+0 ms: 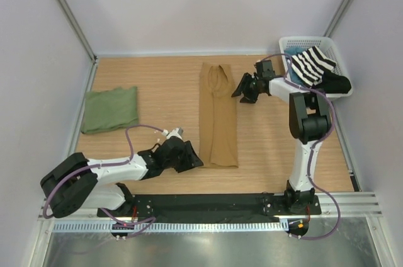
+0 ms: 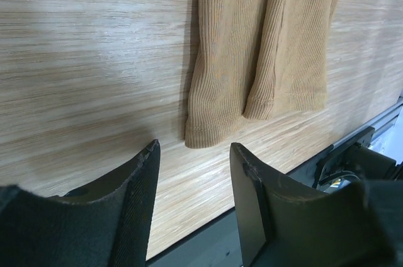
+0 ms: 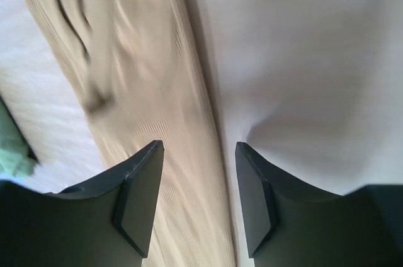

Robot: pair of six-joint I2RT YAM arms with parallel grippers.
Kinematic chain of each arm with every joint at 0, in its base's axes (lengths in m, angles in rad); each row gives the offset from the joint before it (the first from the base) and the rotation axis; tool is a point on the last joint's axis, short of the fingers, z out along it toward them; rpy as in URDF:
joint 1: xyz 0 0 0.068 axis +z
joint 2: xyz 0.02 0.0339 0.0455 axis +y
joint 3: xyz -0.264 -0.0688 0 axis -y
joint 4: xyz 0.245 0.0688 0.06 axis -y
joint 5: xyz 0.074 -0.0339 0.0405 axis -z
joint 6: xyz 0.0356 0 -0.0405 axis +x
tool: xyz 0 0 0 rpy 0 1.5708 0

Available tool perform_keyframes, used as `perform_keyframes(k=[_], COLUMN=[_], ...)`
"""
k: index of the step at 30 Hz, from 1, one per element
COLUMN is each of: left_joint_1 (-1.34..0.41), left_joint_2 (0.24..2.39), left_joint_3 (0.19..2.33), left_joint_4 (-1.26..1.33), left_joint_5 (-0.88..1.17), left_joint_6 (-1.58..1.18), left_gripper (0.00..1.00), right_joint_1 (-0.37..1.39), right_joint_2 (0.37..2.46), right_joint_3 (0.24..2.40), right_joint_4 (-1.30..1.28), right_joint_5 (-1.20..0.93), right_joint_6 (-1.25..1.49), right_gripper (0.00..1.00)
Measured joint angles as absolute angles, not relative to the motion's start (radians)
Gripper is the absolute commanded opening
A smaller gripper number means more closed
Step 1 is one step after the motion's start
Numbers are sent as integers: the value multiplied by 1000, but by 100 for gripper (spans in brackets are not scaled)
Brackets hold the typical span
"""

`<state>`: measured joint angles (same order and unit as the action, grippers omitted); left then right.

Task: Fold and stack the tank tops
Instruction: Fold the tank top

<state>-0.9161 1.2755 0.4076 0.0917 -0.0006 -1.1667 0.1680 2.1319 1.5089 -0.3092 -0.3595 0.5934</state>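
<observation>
The tan-brown tank top [image 1: 218, 116] lies in the middle of the table, folded lengthwise into a long narrow strip. Its hem end shows in the left wrist view [image 2: 264, 46] and its strap end in the right wrist view [image 3: 126, 78]. The olive green tank top [image 1: 110, 109] lies folded at the left side. My left gripper [image 1: 192, 160] is open and empty just left of the tan top's near end, also in the left wrist view [image 2: 194, 153]. My right gripper [image 1: 242, 89] is open and empty just right of the tan top's far end, also in the right wrist view [image 3: 198, 150].
A white basket [image 1: 340, 65] stands at the back right with a black-and-white striped garment [image 1: 313, 64] and a black garment [image 1: 337, 83] lying inside it. A black rail [image 1: 214, 205] runs along the table's near edge.
</observation>
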Motion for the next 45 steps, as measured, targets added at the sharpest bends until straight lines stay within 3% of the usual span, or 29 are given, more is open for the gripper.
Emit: perform_keyframes(k=[8,13,17,28,35,39,42,45], left_joint_1=[-916,-916,-916,-928,-928,-928,-928,-928], left_joint_2=[1254,1254,1276,1348,1372,1394,1416,1428], left_joint_3=[408,411,436,491,507,523,533,535], left_joint_4=[41,33,23,18,17,18,20,24], left_joint_5=[1,2,13,31,30,30,31,32], left_joint_6=[-1163,-1162,-1148,-1143,-1144,-1144,-1141,-1142], left_gripper=[47,43,43,44,41,32,22,13], right_joint_1=[242,366,441,569,580,590,593,594], right_joint_2=[1671,1391,1283,1118,1118,1166,1181,1178], right_joint_3=[1013,755,616,513,511,489,454,441], right_joint_4=[-345,-384,-405,-424,-404,-352,-329,-321], right_joint_5=[-249,-201,-196,-197,-201,-218,-228,-236], right_joint_6=[573,583,623,715,724,736,745,758], right_gripper=[48,49,51,52,49,36,16,9])
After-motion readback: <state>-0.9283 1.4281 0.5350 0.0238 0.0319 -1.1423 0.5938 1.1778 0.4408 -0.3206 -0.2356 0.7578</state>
